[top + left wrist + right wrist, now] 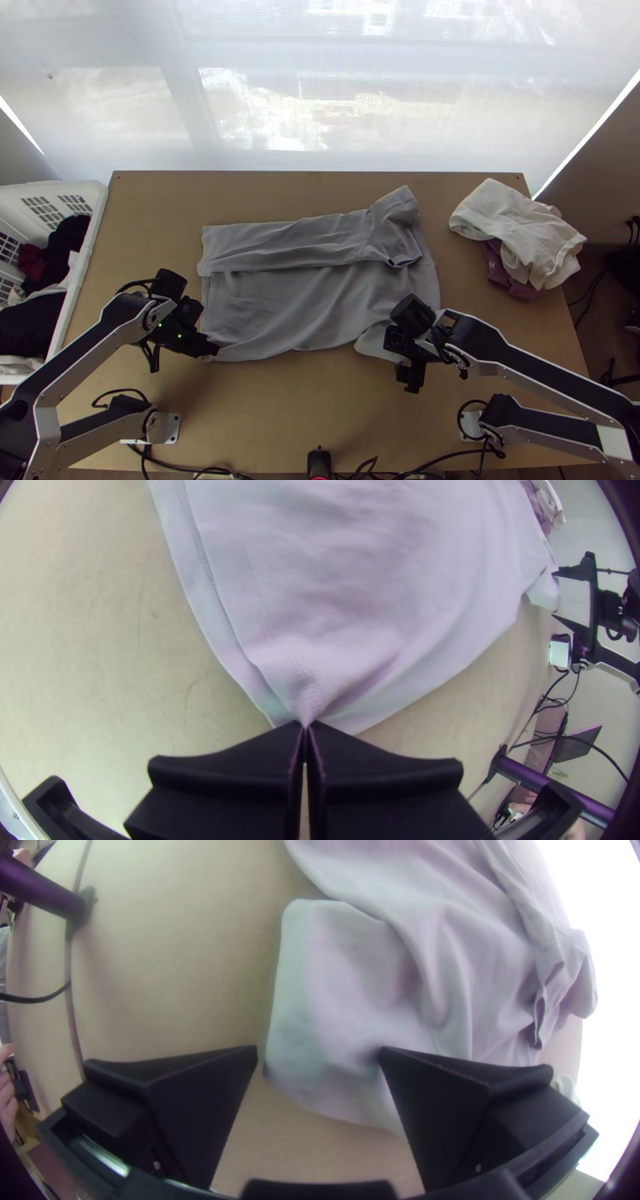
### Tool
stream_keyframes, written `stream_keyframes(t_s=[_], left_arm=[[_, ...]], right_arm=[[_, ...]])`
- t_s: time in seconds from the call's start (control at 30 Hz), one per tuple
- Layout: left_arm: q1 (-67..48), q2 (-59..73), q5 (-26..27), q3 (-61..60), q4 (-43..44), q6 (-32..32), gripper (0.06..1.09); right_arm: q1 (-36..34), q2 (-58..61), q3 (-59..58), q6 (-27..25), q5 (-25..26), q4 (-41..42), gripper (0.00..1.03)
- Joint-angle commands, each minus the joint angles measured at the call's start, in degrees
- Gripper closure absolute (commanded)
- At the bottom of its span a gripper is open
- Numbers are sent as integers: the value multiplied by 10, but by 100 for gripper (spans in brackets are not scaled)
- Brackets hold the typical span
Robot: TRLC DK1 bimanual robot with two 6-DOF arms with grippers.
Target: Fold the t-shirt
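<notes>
The grey t-shirt (288, 308) lies sideways on the table, its far side folded over in a long strip with a sleeve at the right end. At its near left corner is my left gripper (214, 350); in the left wrist view the left gripper (305, 728) is shut on the hem corner of the shirt (333, 600). My right gripper (410, 376) is at the near right sleeve. In the right wrist view the right gripper (320, 1057) stands open, with the sleeve (340, 993) partly between and beyond its fingers.
A white basket (90, 240) holding dark and white clothes stands at the left edge. A white cloth (520, 228) lies bunched on a maroon cloth (506, 276) at the table's right. Bare wood (320, 400) lies between the arms near the front edge.
</notes>
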Motion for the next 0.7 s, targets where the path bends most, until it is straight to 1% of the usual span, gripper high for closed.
stream_keyframes(t_s=[0.0,0.1,0.27,0.3,0.33,0.43,0.67], left_arm=[[8,-3,0,1,-1,4,105],[9,-5,0,0,-4,5,105],[9,-9,0,0,-6,5,105],[10,-11,0,0,-7,5,105],[11,-13,0,0,-7,5,105],[16,-16,0,-1,-11,8,105],[53,-47,0,21,-24,22,105]], right_arm=[[-6,-1,-40,-36,32,53,35],[-9,-2,-39,-40,32,55,55],[-22,-14,-28,-40,32,55,94],[-24,-20,-21,-40,32,55,98],[-26,-25,-15,-39,31,55,100],[-27,-42,11,-34,31,47,100],[-50,-39,85,-20,27,10,100]])
